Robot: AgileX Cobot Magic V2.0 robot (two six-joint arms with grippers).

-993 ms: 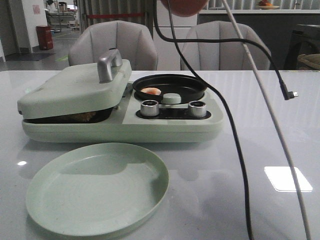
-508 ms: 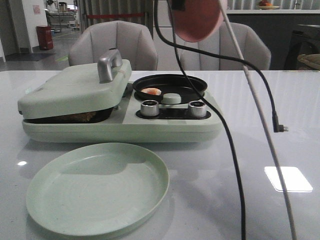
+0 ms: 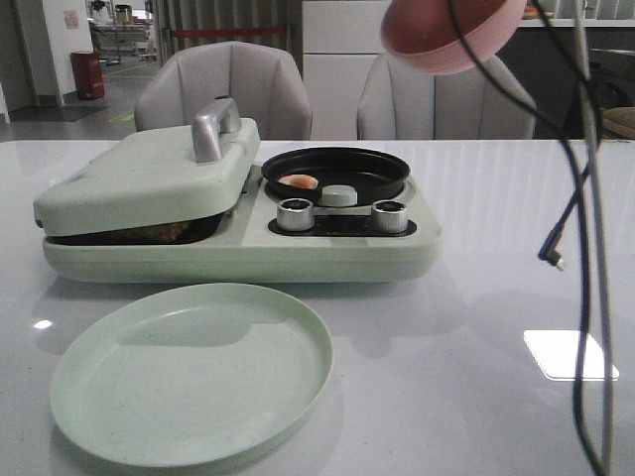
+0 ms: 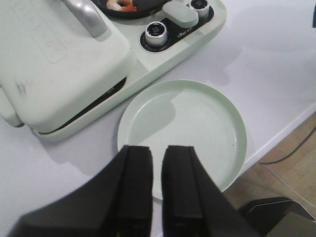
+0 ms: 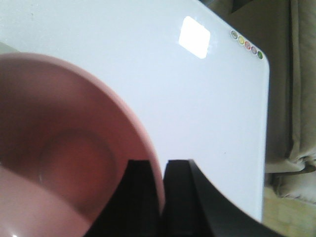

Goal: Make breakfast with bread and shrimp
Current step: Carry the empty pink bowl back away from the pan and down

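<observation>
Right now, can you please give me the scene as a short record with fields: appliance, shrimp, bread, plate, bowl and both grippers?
appliance: green breakfast maker, lid nearly shut
shrimp: in the round black pan, shrimp near its left edge
bread: something brown under the lid, unclear
plate: green plate, empty, in front of the appliance
bowl: pink bowl held high, empty
left gripper: part open, above the plate's near edge
right gripper: pinching the bowl's rim

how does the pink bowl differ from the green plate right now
The pink bowl is deep and rounded; the green plate is shallow and flat. The pink bowl is held in the air, tilted, its rim pinched in the right claw; the green plate lies flat on the table in front of the breakfast maker. Both are round and empty.
</observation>
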